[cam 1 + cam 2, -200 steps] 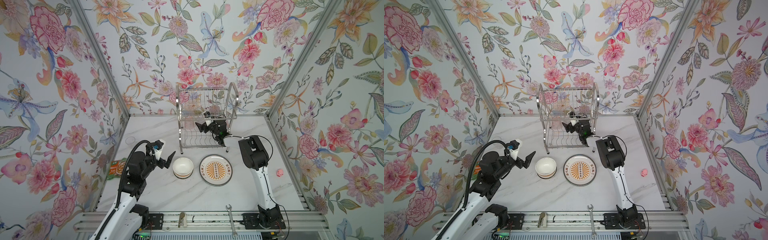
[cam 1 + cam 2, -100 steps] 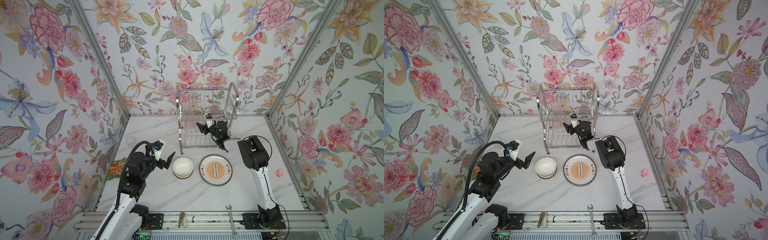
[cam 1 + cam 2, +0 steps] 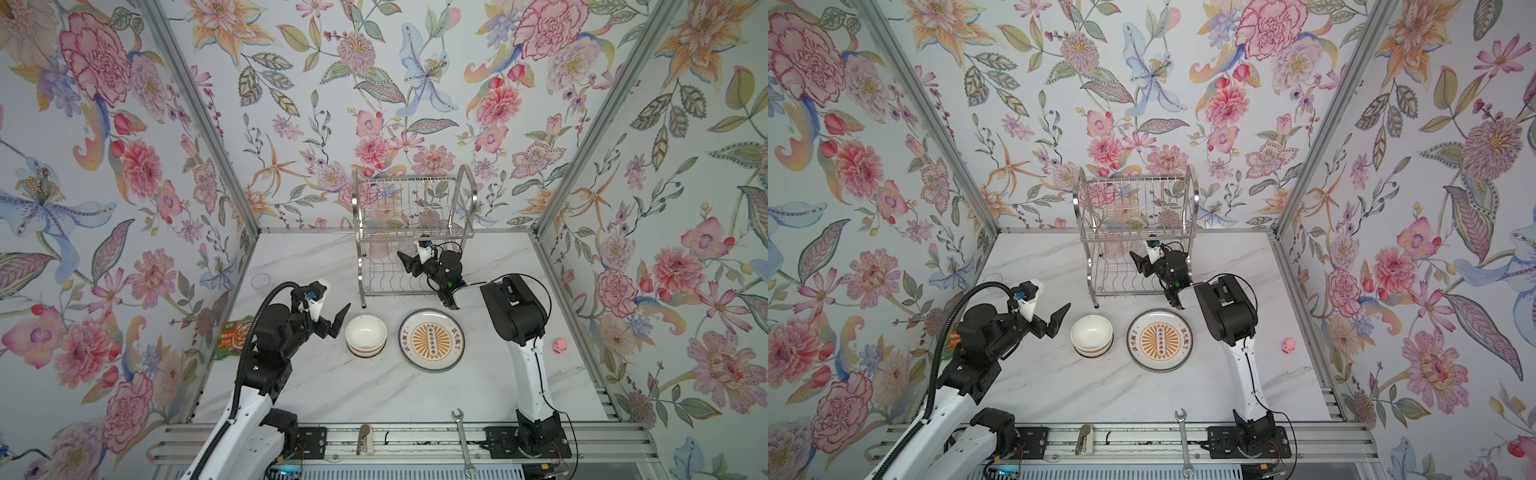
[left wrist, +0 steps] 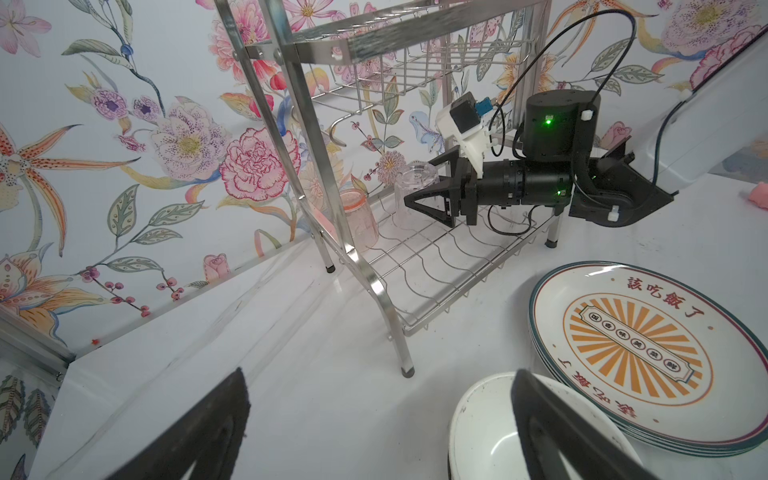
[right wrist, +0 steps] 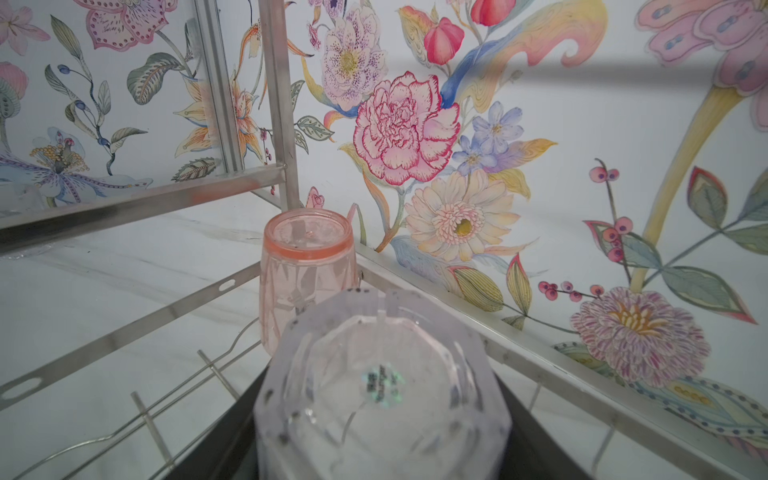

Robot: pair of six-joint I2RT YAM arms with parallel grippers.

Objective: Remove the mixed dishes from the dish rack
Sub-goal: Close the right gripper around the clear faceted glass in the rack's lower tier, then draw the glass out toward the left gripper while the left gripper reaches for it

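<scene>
Right wrist view: what's that filling the frame?

— The clear tumbler (image 5: pixel 382 395), see-through and faceted, its thick many-sided base turned to the lens. The right gripper (image 4: pixel 417 181) is clamped on it, black fingers pressed to both sides, on the lower shelf of the dish rack (image 3: pixel 415 237).

And behind it?

— A pink tumbler (image 5: pixel 307 270), translucent, facets cut down its wall, a thicker pink ring on top. It stands on the same wire shelf, just beside the clear one, in the rack's corner.

The rack itself?

— Shiny steel: flat arched side frames, thin wires across the lower tier, bent in waves.

What's out on the table?

— On the white marble-look tabletop (image 3: pixel 332 395), in front of the rack, a glossy round white bowl (image 3: pixel 366 334), and just beside it a stack of round plates (image 3: pixel 431 340) with an orange sunburst centre and a dark line round the rim.

The other arm?

— The left gripper (image 4: pixel 378 399) hangs just beside the bowl, jaws wide apart, empty.
</scene>
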